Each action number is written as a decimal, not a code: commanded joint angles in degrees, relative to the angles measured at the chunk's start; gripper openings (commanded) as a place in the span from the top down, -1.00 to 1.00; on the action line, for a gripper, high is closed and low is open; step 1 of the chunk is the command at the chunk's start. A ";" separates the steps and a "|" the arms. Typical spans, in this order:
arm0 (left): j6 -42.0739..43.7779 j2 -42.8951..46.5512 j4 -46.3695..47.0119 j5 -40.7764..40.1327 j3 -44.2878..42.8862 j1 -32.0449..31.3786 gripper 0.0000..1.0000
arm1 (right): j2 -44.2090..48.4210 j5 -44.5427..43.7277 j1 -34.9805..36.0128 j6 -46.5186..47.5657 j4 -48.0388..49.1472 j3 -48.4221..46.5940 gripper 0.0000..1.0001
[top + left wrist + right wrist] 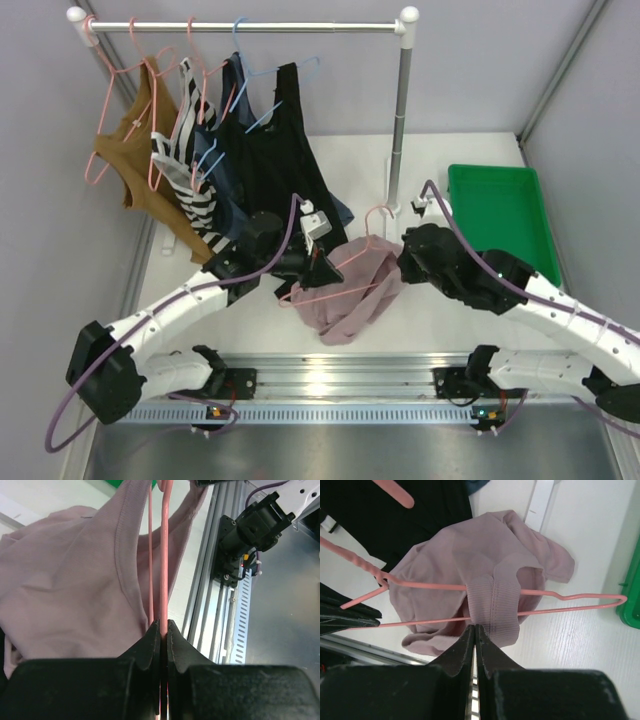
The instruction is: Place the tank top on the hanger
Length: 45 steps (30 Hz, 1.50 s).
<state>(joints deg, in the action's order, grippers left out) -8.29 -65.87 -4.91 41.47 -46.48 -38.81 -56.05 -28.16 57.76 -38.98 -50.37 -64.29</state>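
The mauve-pink tank top [352,298] lies bunched on the table between the arms, and one strap [493,605] is looped over both wires of the salmon-pink hanger [345,272]. My left gripper [312,262] is shut on the hanger's wire [164,560] partway along its left shoulder and holds it well above the table. My right gripper [404,262] is shut, and its tips [475,626] pinch the strap's lower left edge. The top also covers part of the left wrist view [65,575]. The hanger's hook [378,214] points to the rear.
A clothes rail [240,27] at the back carries a mustard-brown top [135,160], a striped top, a black top [275,160] and spare pink and blue hangers. Its upright post [399,130] stands right behind the hook. A green tray [505,215] sits at the right.
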 commanded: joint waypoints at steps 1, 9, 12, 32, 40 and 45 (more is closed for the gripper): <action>-2.60 1.87 11.13 2.13 3.58 -0.92 1.00 | -1.08 -3.30 1.04 0.66 -1.13 -3.12 1.00; -6.38 0.39 19.83 0.10 6.93 -4.17 1.00 | -3.10 -6.37 1.04 1.98 -2.27 -4.44 1.00; -7.17 -0.67 22.30 -0.78 7.37 -5.40 1.00 | -3.10 -7.69 0.95 1.37 -2.98 -4.00 0.96; -12.80 -8.93 32.86 -1.75 7.81 -6.54 1.00 | 2.18 -2.77 3.15 11.21 15.82 4.53 -0.06; -12.54 -9.46 32.33 -2.62 7.28 -7.33 1.00 | -4.23 -6.64 3.15 12.18 19.08 4.53 -0.04; -12.18 -9.02 31.63 -3.24 7.28 -7.69 1.00 | -6.26 -7.61 3.15 12.70 20.22 5.93 0.14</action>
<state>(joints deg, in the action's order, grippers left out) -21.12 -75.55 21.45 38.06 -37.17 -46.04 -62.11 -33.54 59.96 -27.38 -33.61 -59.16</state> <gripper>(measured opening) 0.070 0.465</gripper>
